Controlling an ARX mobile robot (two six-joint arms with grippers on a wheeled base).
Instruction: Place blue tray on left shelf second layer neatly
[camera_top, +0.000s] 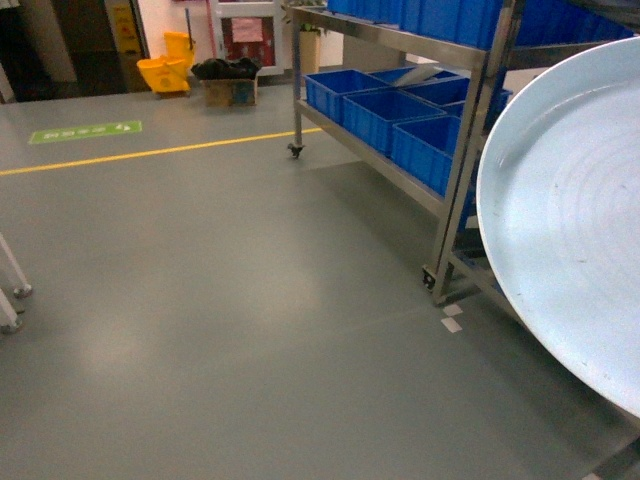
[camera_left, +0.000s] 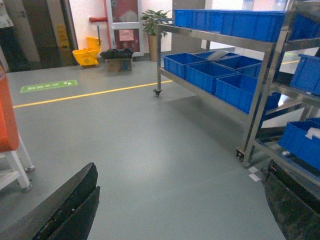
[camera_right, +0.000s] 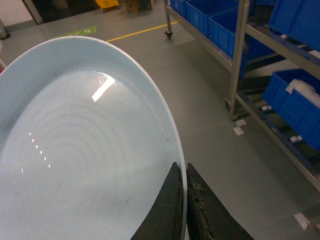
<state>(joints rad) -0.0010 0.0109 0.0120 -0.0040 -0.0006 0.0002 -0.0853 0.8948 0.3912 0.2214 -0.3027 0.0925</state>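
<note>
The blue tray (camera_top: 570, 230) is a large round pale-blue dish with faint rings inside, held tilted in the air at the right of the head view. In the right wrist view the blue tray (camera_right: 75, 150) fills the left half, and my right gripper (camera_right: 183, 170) is shut on its rim, one finger inside and one outside. My left gripper (camera_left: 180, 175) is open with only grey floor between its two dark fingers (camera_left: 75, 200). A steel wheeled shelf (camera_top: 400, 40) holding dark-blue crates (camera_top: 385, 110) stands behind the tray. Neither gripper shows in the head view.
The shelf's caster (camera_top: 295, 150) and leg (camera_top: 465, 160) stand on grey floor. A yellow floor line (camera_top: 150, 155) and a green floor sign (camera_top: 85, 131) lie far left. A yellow mop bucket (camera_top: 168, 70) and a box (camera_top: 230, 90) stand by the wall. White cart legs (camera_top: 12, 290) show at the left edge.
</note>
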